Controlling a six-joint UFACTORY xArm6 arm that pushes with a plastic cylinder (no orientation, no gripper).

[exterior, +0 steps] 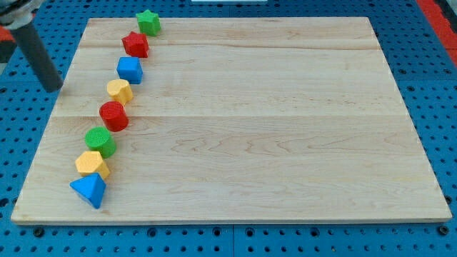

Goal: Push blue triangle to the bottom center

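Nearest to us, at the near left corner of the wooden board [285, 143], lies the blue triangle [89, 190]. Just behind it sits a yellow block [91, 164], almost touching it. Then the line of blocks runs away from us: a green round block [100, 141], a red round block [113, 116], a small yellow block [120, 91], a blue block [130, 69], a red block [135, 44] and, farthest, a green star [148, 22].

We have no pincer, only a dark rod, so nothing is held. Our tip [54, 88] is far back on the left, just off the board's edge, well apart from the blue triangle.

We think the push has not started yet. Next we should bring our tip down to the triangle's left side and slide it right, along the near edge, to the middle.
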